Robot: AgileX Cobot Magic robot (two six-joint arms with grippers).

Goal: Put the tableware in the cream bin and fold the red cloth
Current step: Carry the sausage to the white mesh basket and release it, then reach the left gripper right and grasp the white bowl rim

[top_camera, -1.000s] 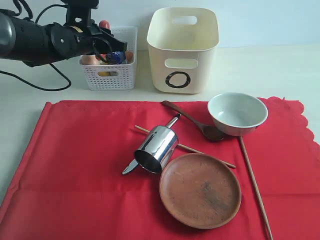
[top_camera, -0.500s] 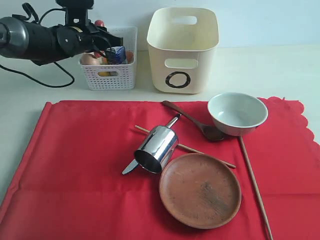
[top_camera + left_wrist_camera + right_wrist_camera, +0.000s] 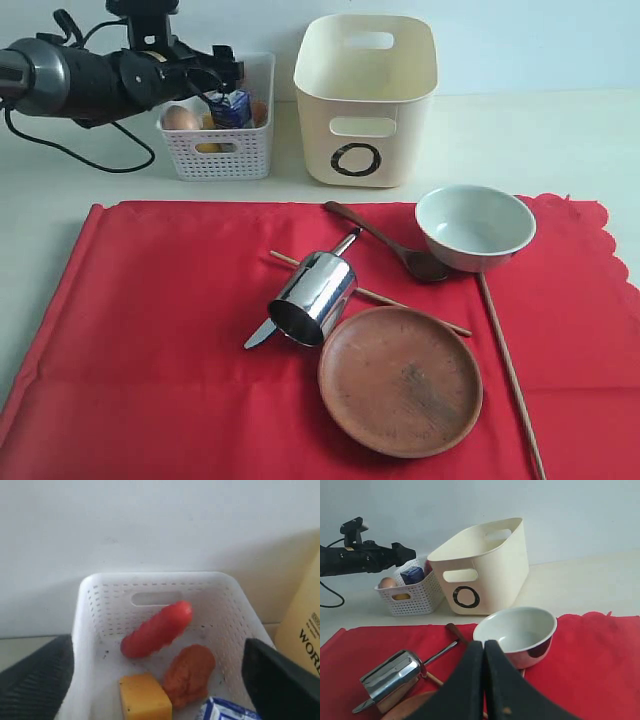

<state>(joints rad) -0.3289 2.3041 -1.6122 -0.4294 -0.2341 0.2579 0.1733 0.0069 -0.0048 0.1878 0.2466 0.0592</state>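
Note:
The red cloth point(image 3: 150, 300) lies flat, and the tableware sits on it. The steel cup point(image 3: 312, 298) lies on its side over the small knife point(image 3: 260, 335), next to the brown plate point(image 3: 400, 380). The wooden spoon point(image 3: 385, 240) touches the grey-green bowl point(image 3: 475, 225). One chopstick point(image 3: 400, 303) crosses under the cup, the other point(image 3: 510, 370) lies at the right. The cream bin point(image 3: 365, 100) stands behind. My left gripper point(image 3: 215, 80) point(image 3: 157, 647) hovers open over the white basket. My right gripper point(image 3: 484, 645) is shut and empty, well short of the bowl point(image 3: 517, 632).
The white perforated basket point(image 3: 220, 150) left of the bin holds a sausage point(image 3: 157, 629), cheese point(image 3: 145, 699), an orange lump point(image 3: 190, 672), an egg point(image 3: 180, 118) and a milk carton point(image 3: 235, 108). A black cable point(image 3: 90, 160) trails on the table. The cloth's scalloped edge point(image 3: 600, 225) is at the right.
The left gripper has opened over the basket. The sausage, earlier between its fingers, now lies free in the basket. The tableware has not moved.

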